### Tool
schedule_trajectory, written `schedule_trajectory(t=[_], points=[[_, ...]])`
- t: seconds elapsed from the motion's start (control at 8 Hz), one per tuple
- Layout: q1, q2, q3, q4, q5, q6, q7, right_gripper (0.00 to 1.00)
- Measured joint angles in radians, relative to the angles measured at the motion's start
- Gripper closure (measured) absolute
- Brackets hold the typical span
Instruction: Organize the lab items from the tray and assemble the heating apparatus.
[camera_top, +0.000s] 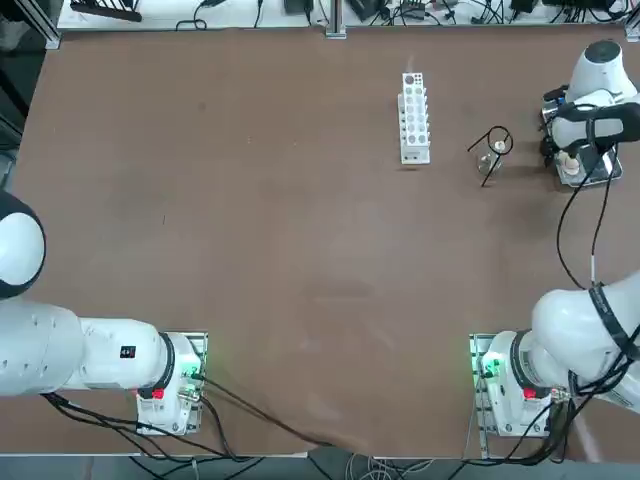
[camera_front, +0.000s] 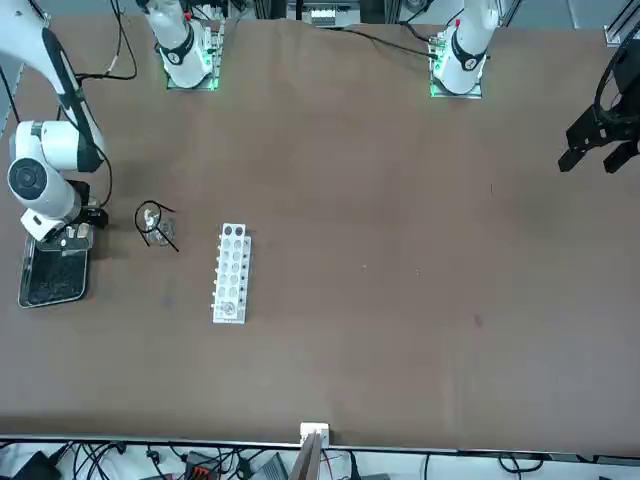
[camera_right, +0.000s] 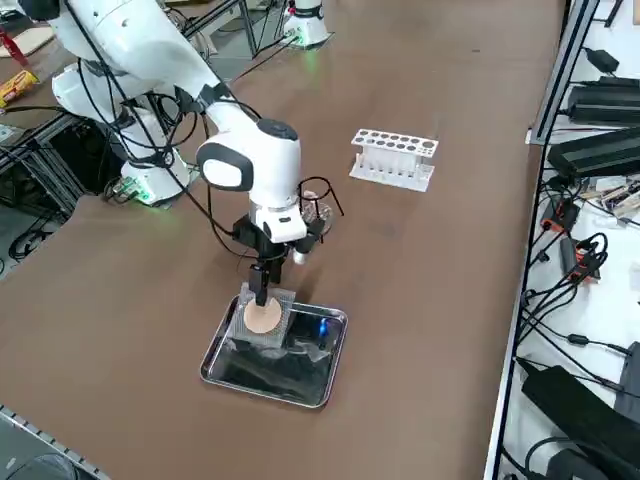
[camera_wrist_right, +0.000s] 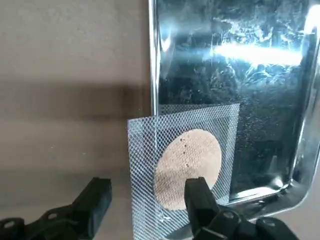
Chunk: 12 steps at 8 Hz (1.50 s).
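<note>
**Q:** Where's your claw at?

**A:** My right gripper (camera_wrist_right: 147, 202) hangs open over the grey square mesh with tan round centre (camera_wrist_right: 184, 162), which overhangs the shiny metal tray's (camera_wrist_right: 300, 145) near rim.

**Q:** Grab tips?

**A:** Looks light, thin, floppy-ish; I'd pinch that overhanging edge.

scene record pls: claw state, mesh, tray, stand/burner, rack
right claw: open, over the mesh at the tray's end, not gripping
mesh: grey square, tan round centre, overhanging the tray rim
tray: shiny metal, holds only the mesh
ring stand: on the table between tray and rack
burner: under the stand's ring
test-tube rack: white, on the table beyond the stand
assembly: mesh not yet on stand
</note>
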Motion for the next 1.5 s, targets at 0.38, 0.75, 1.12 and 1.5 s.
schedule_trajectory(t=[0.38, 0.75, 1.12, 1.5], points=[[-0.004, 0.016, 0.000, 0.000, -0.002, 0.006, 0.000, 0.13], [-0.013, 0.023, 0.000, 0.003, -0.003, 0.016, 0.000, 0.22], [-0.019, 0.023, 0.000, 0.004, -0.004, 0.016, 0.000, 0.39], [-0.022, 0.023, 0.000, 0.007, -0.004, 0.017, 0.000, 0.40]])
